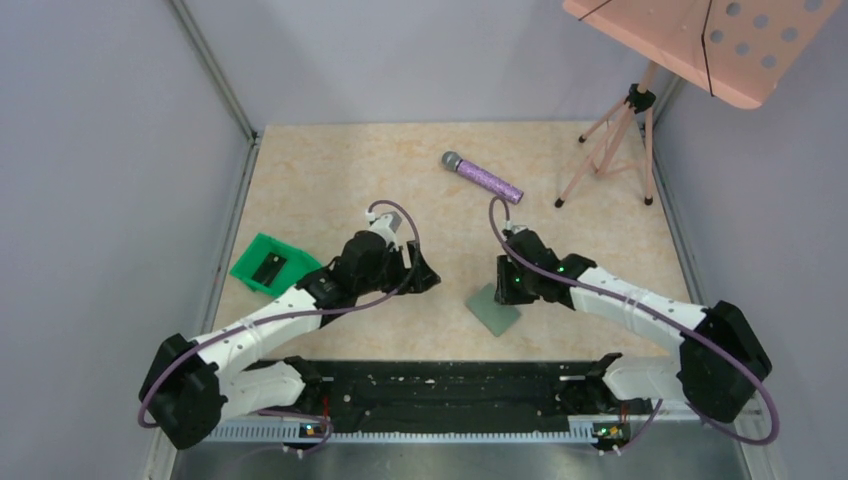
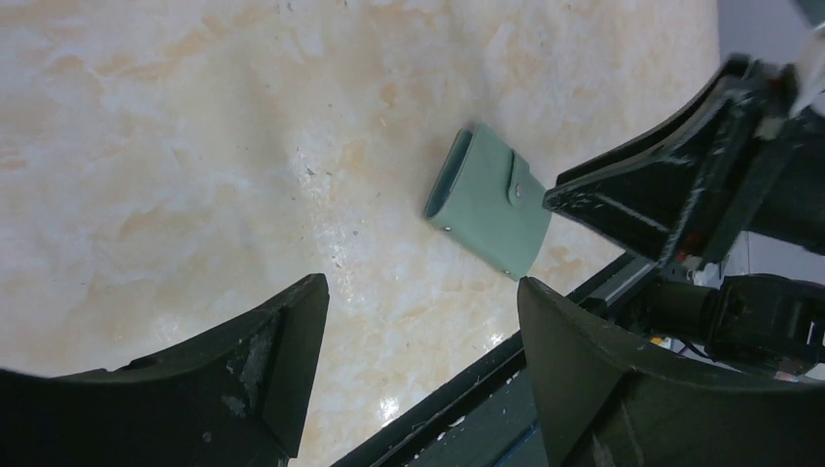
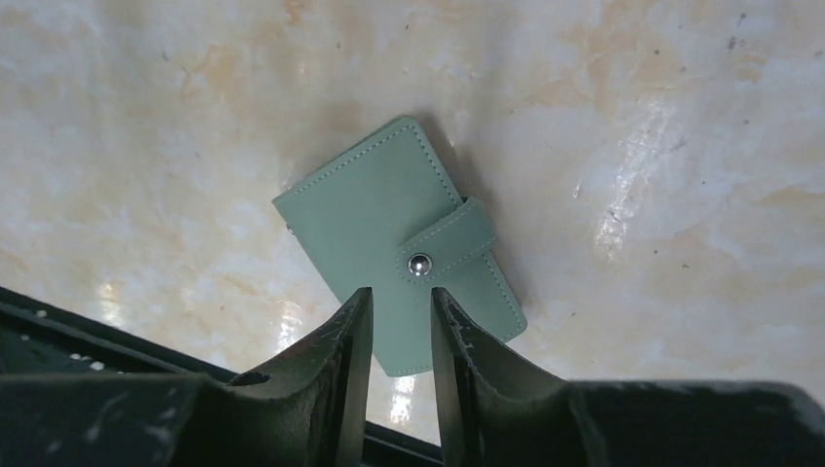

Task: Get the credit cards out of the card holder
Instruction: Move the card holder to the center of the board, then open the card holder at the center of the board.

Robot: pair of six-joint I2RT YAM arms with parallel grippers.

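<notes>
The card holder (image 1: 493,310) lies closed on the marble table near the front edge, grey-green, its strap snapped shut with a metal stud. It also shows in the left wrist view (image 2: 486,199) and the right wrist view (image 3: 370,209). No credit cards show; the closed holder hides its inside. My right gripper (image 1: 508,285) hovers just above the holder, its jaws (image 3: 401,294) a narrow gap apart with nothing between them. My left gripper (image 1: 428,275) is wide open and empty (image 2: 420,287), to the left of the holder.
A bright green tray (image 1: 250,270) with a small dark rectangular thing (image 1: 270,266) on it sits at the left. A purple microphone (image 1: 483,177) lies at the back. A pink music stand (image 1: 610,150) stands at the back right. A black rail (image 1: 450,385) runs along the front edge.
</notes>
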